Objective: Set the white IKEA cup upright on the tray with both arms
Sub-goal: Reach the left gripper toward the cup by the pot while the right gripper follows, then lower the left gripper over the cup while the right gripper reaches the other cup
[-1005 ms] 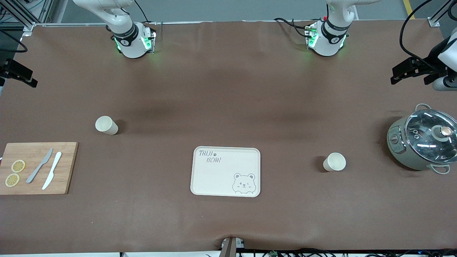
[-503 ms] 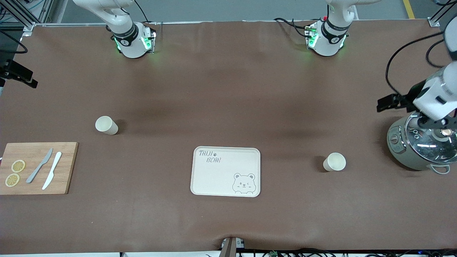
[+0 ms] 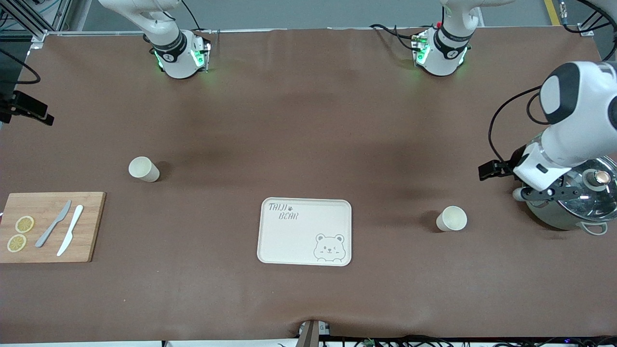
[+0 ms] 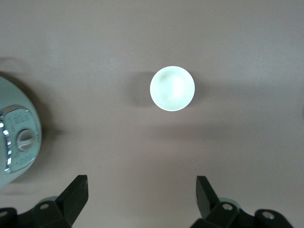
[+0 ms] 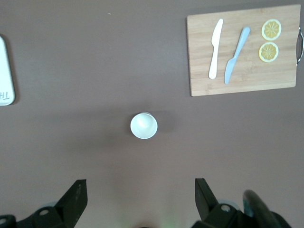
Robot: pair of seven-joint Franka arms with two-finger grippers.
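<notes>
White cup, front view: one white cup (image 3: 451,218) stands mouth-up on the surface (image 3: 308,120) at 3 o'clock of the tray (image 3: 289,241), well apart from it.
Second cup, front view: the second cup (image 3: 143,169) stands at about 10 o'clock of the tray, near the cutting board (image 3: 87,226). Nothing sits on the tray yet!
Left gripper, front view: the left gripper (image 3: 492,169) hangs over the surface at about 2 o'clock of the white cup, beside the cooker (image 3: 554,217).
Right gripper, front view: the right gripper (image 3: 33,113) is up over the surface's edge at the right arm's end, at about 10 o'clock of the second cup.
Left wrist view: the left gripper (image 4: 141,185) has its jaws spread wide and holds nothing. The white cup (image 4: 172,89) lies ahead of it, untouched, with the cooker (image 4: 16,137) off to one side.
Right wrist view: the right gripper (image 5: 140,186) is spread wide and empty too. The second cup (image 5: 143,125) sits below it, between a sliver of the tray (image 5: 5,71) and the cutting board (image 5: 242,71).
Step in hand: by my read, each arm is lining up on its own cup.
Doing it well: centre the jaws over the rim and come straight down. Pinch the wall gently so a light cup doesn't tip or skid, and keep it level.
</notes>
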